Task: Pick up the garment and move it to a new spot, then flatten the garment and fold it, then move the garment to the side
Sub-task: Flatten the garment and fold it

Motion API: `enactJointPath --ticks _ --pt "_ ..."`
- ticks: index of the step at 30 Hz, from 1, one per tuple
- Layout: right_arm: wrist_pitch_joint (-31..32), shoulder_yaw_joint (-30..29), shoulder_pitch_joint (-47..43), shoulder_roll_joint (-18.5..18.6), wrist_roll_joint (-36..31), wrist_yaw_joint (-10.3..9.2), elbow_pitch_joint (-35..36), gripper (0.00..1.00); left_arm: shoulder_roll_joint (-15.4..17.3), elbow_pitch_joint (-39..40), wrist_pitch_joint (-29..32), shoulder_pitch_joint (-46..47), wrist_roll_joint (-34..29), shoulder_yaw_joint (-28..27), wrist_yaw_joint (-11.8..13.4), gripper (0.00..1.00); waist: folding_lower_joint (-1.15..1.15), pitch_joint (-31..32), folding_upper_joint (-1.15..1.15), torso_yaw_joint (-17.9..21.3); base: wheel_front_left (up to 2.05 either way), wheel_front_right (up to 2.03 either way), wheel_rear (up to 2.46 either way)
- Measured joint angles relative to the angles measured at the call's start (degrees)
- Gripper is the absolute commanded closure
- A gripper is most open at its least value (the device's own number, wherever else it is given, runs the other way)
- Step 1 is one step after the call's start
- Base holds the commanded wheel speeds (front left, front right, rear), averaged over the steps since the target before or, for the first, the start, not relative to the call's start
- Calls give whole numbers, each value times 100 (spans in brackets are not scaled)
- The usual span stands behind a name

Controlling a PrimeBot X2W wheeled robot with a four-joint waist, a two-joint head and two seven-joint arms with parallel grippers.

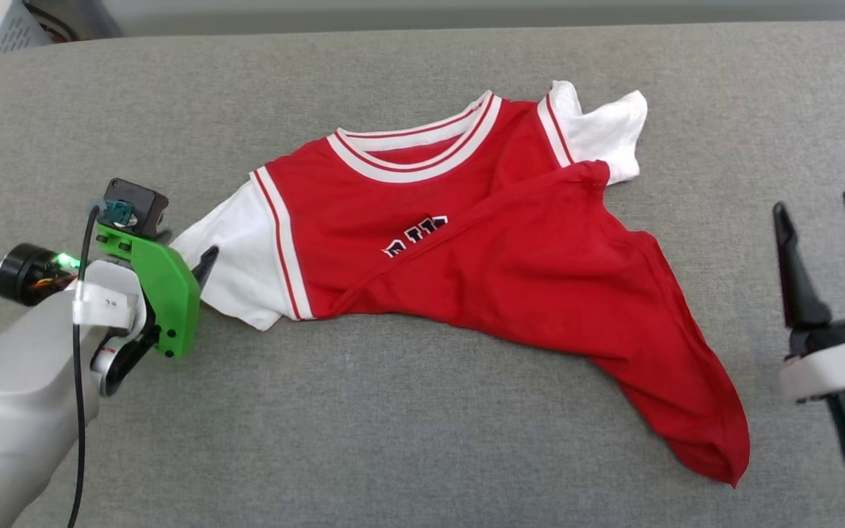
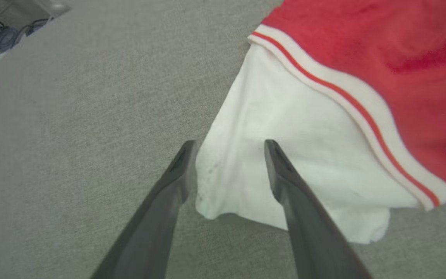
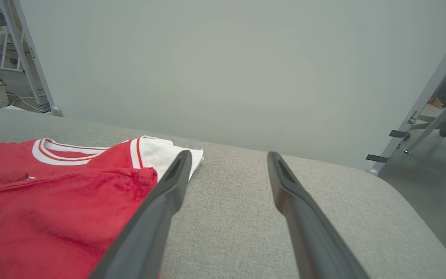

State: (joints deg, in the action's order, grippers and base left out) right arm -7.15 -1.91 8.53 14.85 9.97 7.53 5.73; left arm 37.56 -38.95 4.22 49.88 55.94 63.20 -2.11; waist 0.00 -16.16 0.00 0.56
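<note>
We see a grey fabric-covered surface [image 1: 364, 425] with a rounded far edge, and the garment [image 1: 481, 257] lies directly on it. The garment is crumpled, its red lower part folded diagonally over the lettering [image 1: 415, 236]. A white sleeve [image 1: 235, 264] lies flat on the cloth beside the garment's striped collar [image 1: 415, 150]. Grey cloth surrounds the garment.

Left pincer [image 2: 229, 144] has dark fingers [image 2: 157, 217], green bracket [image 1: 166, 293].
</note>
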Motion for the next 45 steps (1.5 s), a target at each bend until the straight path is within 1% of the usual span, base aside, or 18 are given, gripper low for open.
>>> enactJointPath --ticks 1,4,7,9,11,13,17,21,23,24,26,30,31,35,39,40,41,45 --pt "37 -18 80 63 25 0 27 0 -9 37 -186 0 -69 -26 69 0 0 18 0 -21 0 0 0" --pt "232 -76 465 321 123 0 111 0 -48 243 -889 1 -156 -208 382 0 0 63 0 -123 0 0 0" --pt "672 86 957 715 296 0 38 0 -75 571 -1615 -22 -326 -457 813 0 0 89 0 -257 0 0 0" --pt "1013 246 1223 940 427 0 -38 0 -91 806 -1820 -114 -455 -642 1134 0 0 94 0 -346 0 0 0" --pt "1455 471 1485 1190 616 0 -187 0 -116 1143 -1887 -282 -579 -884 1446 0 0 90 0 -442 0 0 0" --pt "1993 784 1747 1471 846 0 -367 0 -160 1747 -1890 -542 -990 -1360 1834 0 0 76 0 -553 0 0 0" --pt "2938 1383 2292 1974 1394 0 -790 0 -274 2785 -1891 -1246 -1928 -2228 2434 0 0 25 0 -763 0 0 0" --pt "3856 2141 2737 2375 2078 0 -1045 0 -569 3454 -1890 -2026 -2639 -2837 2713 0 0 -58 0 -946 0 0 0" --pt "4263 2583 2917 2554 2459 0 -1068 0 -805 3730 -1890 -2384 -2937 -3086 2761 0 0 -112 0 -1048 0 0 0" --pt "4567 2885 3075 2687 2747 0 -1081 0 -1004 3878 -1890 -2668 -3159 -3268 2764 0 0 -173 0 -1133 0 0 0" --pt "4863 3199 3218 2810 2937 0 -1123 0 -1235 3965 -1890 -2917 -3337 -3442 2724 0 0 -246 0 -1225 0 0 0" --pt "5178 3758 3346 2911 3080 0 -1316 0 -1588 4005 -1890 -3176 -3641 -3712 2502 0 0 -390 0 -1376 0 0 0" --pt "5265 4066 3353 2917 3145 0 -1501 0 -1769 3997 -1890 -3233 -3755 -3893 2354 0 0 -472 0 -1451 0 0 0" --pt "5291 4502 3356 2959 3341 -9 -1798 0 -2059 3976 -1890 -3279 -4024 -4202 2103 0 0 -607 0 -1580 0 0 0" --pt "5071 4741 3410 3025 3500 -10 -1959 0 -2284 3947 -1890 -3379 -4262 -4467 1897 0 0 -702 0 -1640 0 0 0" --pt "5004 4774 3429 3026 3527 -9 -1989 57 -2318 3941 -1890 -3403 -4309 -4519 1862 0 0 -705 0 -1636 0 0 0" --pt "4893 4832 3457 3026 3541 -9 -2018 100 -2356 3938 -1890 -3432 -4357 -4581 1823 0 0 -703 0 -1626 0 0 0" --pt "4319 5031 3532 2994 3568 -8 -2061 100 -2461 3869 -1890 -3530 -4529 -4784 1655 0 0 -618 0 -1558 0 0 0"
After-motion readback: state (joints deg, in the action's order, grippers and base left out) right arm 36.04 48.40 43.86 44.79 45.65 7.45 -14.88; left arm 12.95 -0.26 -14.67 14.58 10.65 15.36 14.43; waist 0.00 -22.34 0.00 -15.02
